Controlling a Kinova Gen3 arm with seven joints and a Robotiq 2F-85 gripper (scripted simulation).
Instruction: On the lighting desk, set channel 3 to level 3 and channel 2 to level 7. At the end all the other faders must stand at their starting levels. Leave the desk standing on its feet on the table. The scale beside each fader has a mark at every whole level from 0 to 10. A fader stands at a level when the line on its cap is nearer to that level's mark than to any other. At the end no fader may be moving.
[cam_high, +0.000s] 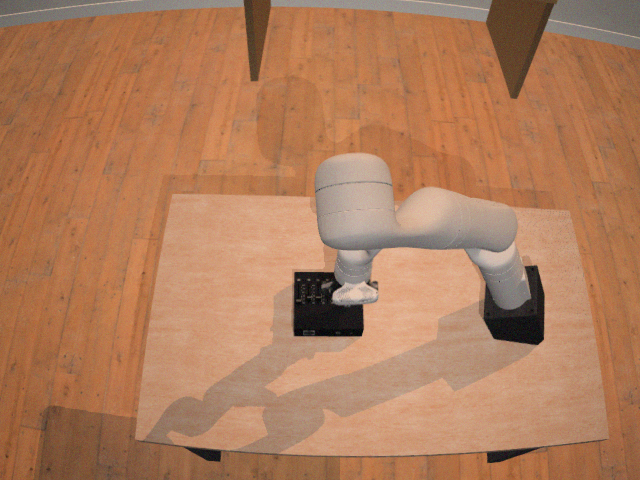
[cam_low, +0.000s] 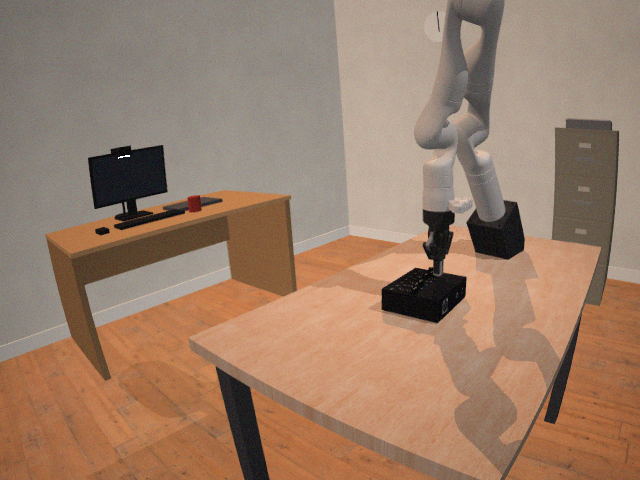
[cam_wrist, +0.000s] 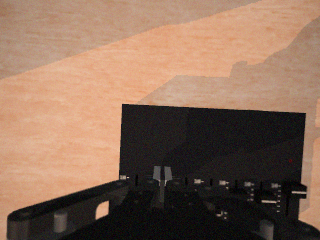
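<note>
Closed gripper (cam_low: 437, 269) on the lighting desk (cam_low: 413, 300)

Fingers shut on nothing, tips down among the faders (cam_high: 310, 297), whose slots run along the table's (cam_high: 217, 361) depth.
</note>
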